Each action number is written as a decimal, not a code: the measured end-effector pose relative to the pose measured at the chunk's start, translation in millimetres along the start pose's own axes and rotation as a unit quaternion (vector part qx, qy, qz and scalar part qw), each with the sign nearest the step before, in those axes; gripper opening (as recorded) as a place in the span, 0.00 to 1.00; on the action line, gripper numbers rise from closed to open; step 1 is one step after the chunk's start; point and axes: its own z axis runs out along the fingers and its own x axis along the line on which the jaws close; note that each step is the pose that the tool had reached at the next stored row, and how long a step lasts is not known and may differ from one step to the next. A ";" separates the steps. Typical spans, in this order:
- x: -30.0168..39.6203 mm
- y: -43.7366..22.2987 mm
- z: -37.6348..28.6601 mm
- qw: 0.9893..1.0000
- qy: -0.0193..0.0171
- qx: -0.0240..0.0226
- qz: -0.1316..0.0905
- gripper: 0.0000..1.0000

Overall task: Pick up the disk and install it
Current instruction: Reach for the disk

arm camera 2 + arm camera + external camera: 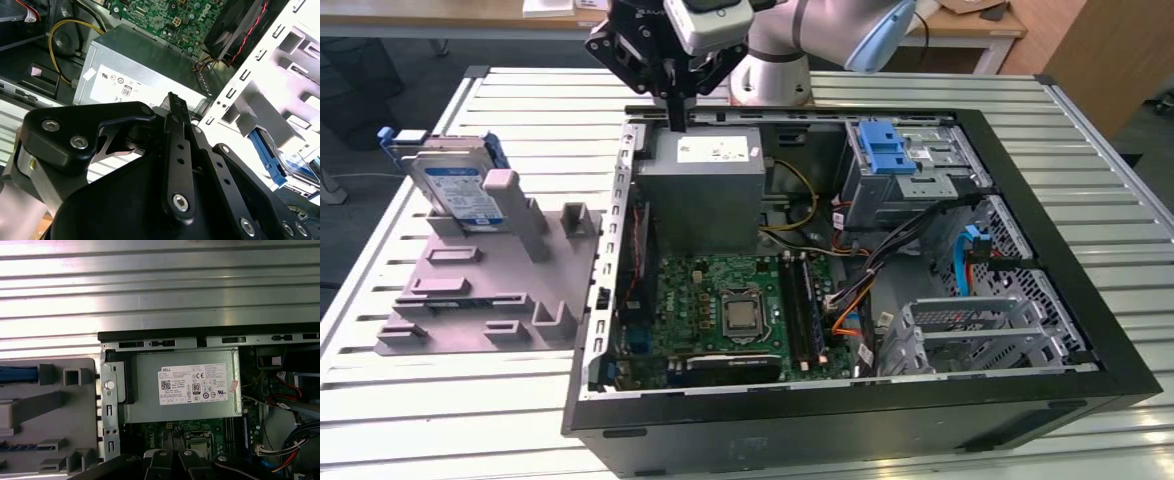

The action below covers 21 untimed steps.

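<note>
The silver-grey hard drive in its blue plastic carrier [443,172] stands on edge in the grey moulded holder [480,290] at the exterior view's left, with its white-and-blue label [458,198] facing the camera. The black gripper [680,122], fingers pressed together and empty, hangs above the grey power-supply box [700,195] by its white sticker [718,150].

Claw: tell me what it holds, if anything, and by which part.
Nothing. The claw hangs shut and empty above the power supply box; the disk stands apart in its grey holder at the exterior view's left.

Your gripper [175,102], fingers pressed together and empty, points at the power-supply box [145,70]; the disk [297,167] sits apart in its grey holder [260,107].
</note>
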 end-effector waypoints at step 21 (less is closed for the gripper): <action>6.2 -0.5 -0.2 1.000 0.000 0.000 0.000 0.11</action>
